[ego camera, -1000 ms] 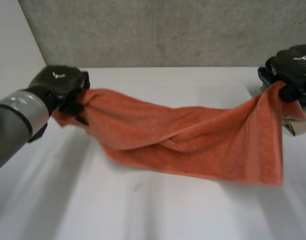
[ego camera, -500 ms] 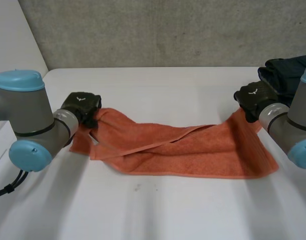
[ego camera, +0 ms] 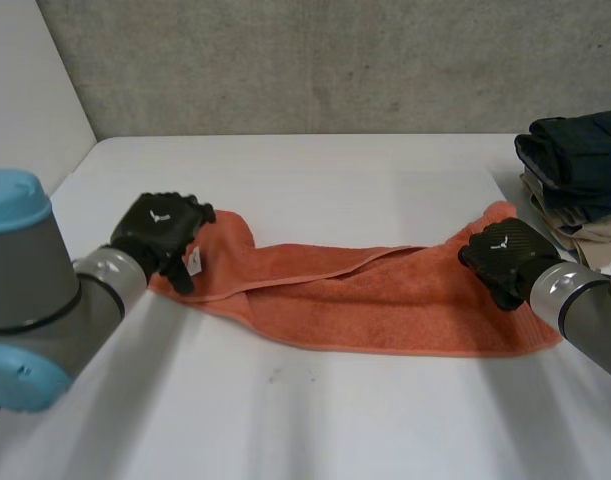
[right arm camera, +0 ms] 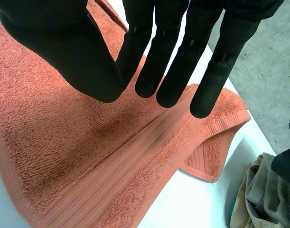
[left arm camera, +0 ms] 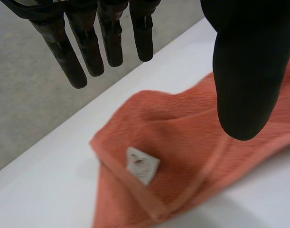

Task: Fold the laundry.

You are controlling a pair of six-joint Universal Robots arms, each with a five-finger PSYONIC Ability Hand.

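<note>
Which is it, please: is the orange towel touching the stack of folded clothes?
Apart. The right wrist view shows bare white table between the orange towel and the stack of folded clothes.

Lab-like setup: white table (ego camera: 335,420), bare concrete wall (ego camera: 335,60).

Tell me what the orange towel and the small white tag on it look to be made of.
The orange towel looks like cotton terry. Its surface is a matte, nubby looped pile, with a flatter ribbed weave near one end and a stitched hem. The white tag looks like a thin, smooth fabric label, creased at one corner. Whether it is woven or printed cannot be told.
</note>
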